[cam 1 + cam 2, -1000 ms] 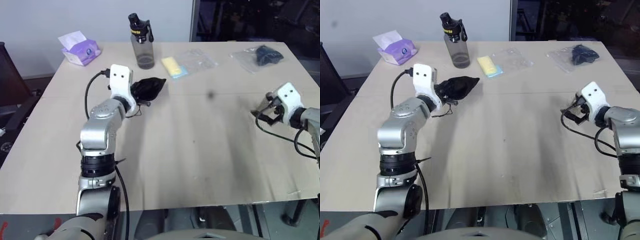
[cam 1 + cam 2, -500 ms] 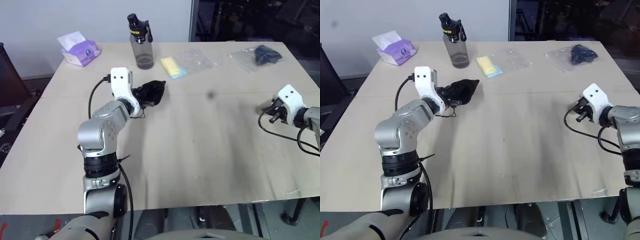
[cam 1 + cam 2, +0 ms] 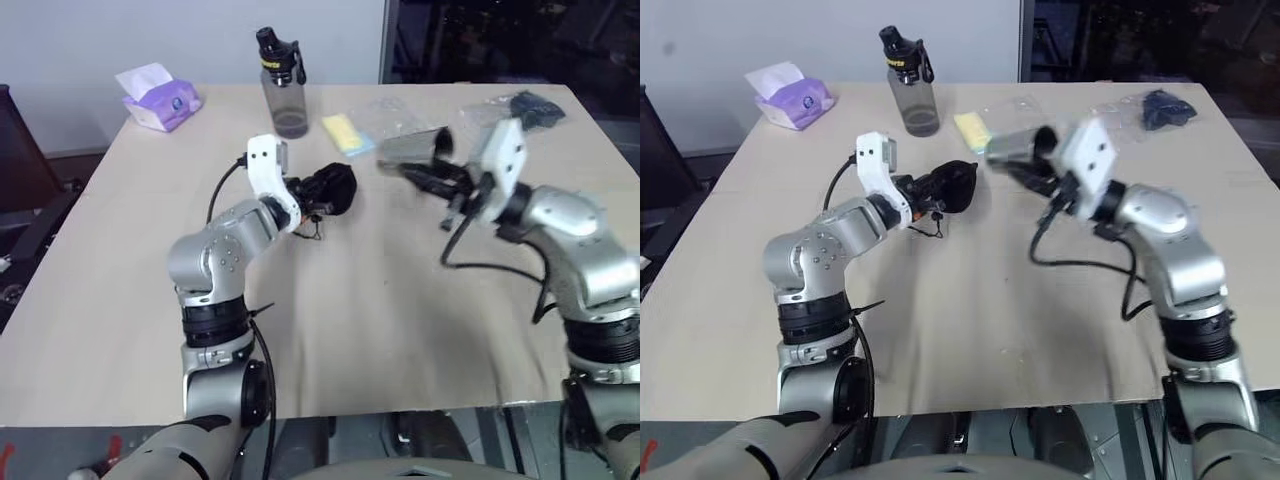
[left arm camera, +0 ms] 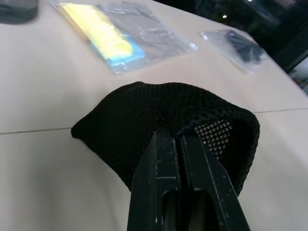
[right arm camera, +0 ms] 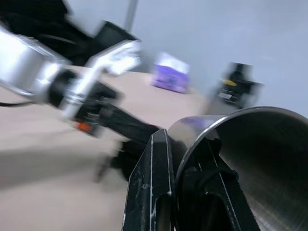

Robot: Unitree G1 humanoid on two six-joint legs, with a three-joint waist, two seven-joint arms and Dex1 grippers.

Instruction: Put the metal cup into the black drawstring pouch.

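The left hand (image 3: 312,197) is clenched on the black drawstring pouch (image 3: 333,187), holding it at upper centre of the head views, just above the tabletop (image 3: 350,310). The right hand (image 3: 425,172) is clenched on the rim of the metal cup (image 3: 408,150), held on its side in the air right of the pouch, apart from it.

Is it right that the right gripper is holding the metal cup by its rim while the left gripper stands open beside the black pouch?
Not quite: the left gripper is shut on the black pouch, as the left wrist view shows. The right gripper does hold the metal cup by its rim.
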